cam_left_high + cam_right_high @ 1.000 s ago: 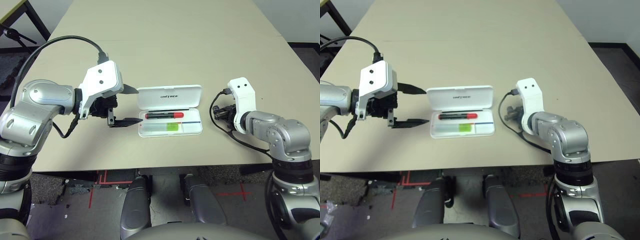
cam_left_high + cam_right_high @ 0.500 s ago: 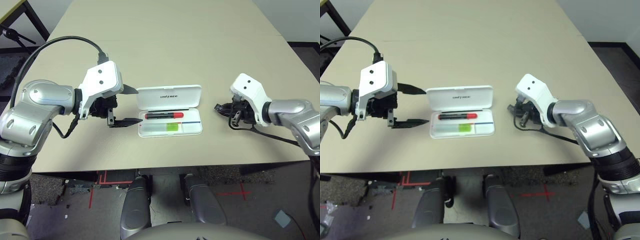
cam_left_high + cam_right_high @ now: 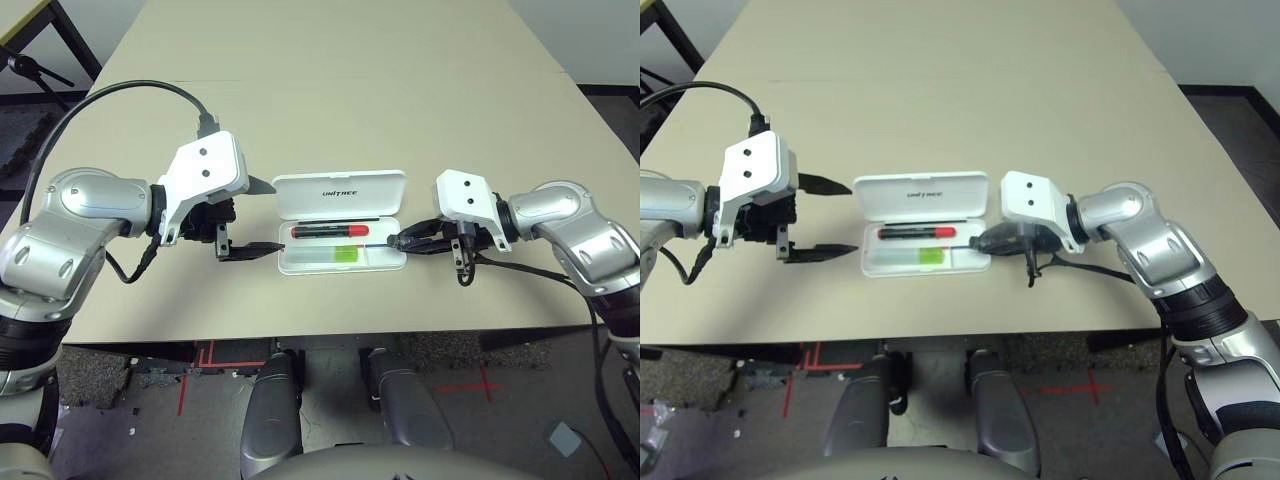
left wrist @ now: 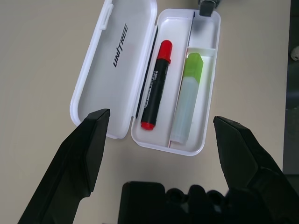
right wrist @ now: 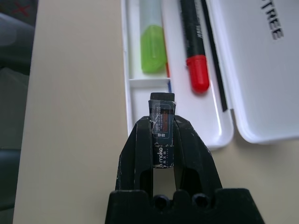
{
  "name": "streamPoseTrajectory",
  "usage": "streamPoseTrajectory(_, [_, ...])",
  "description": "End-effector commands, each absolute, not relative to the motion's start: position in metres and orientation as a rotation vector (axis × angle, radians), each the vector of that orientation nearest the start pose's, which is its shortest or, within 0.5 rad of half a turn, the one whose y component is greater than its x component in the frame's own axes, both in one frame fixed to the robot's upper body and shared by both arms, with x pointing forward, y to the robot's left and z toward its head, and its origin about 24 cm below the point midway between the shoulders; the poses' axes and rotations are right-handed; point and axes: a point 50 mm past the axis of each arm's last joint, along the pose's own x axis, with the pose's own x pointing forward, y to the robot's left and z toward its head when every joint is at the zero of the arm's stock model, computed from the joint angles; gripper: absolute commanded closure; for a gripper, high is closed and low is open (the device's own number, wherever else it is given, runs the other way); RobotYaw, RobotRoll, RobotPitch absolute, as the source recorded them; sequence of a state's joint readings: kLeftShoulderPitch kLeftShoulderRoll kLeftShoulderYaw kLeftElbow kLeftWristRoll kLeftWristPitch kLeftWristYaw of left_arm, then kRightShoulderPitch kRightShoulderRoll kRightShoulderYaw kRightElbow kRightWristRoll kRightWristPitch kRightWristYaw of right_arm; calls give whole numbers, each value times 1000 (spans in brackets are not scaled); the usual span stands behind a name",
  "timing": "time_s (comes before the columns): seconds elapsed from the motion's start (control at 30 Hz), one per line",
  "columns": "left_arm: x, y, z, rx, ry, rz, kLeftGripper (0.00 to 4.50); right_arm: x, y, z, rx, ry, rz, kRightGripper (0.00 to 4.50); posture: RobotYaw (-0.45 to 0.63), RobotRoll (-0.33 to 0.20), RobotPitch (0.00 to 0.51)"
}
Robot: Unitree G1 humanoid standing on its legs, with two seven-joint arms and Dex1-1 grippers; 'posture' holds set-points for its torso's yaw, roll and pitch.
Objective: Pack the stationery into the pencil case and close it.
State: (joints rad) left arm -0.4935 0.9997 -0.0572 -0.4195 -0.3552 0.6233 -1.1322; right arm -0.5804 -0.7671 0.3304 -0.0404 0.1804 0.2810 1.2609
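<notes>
Pencil case (image 3: 340, 196), lying open on the surface (image 3: 330, 120), lid raised; left pincer (image 4: 161, 116), spread wide, beside it; right pincer (image 5: 162, 121), clenched on a dark block (image 5: 162, 135), at the small compartment; black-and-red marker (image 4: 157, 86) and green-capped highlighter (image 4: 187, 98), inside the case in separate compartments.

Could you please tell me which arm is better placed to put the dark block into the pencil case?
The right: its jaws grip the block over the small end compartment. The left gripper is open and empty, beside the case's opposite end.
</notes>
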Motion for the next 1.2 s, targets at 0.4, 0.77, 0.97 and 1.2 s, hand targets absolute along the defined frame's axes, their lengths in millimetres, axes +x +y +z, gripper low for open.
streamPoseTrajectory(0.4, [248,189,220,760,239,-1129,0,293,-140,149,-809,224,1469,3832,28,0,179])
streamPoseTrajectory(0.77, [256,209,219,760,282,-1041,0,303,-169,174,-550,317,1352,64,27,0,180])
streamPoseTrajectory(0.97, [264,228,208,747,344,-970,0,303,-223,189,-322,488,1193,64,10,0,176])
streamPoseTrajectory(1.2, [271,243,199,742,380,-914,985,286,-255,205,-182,534,1156,0,-5,0,172])
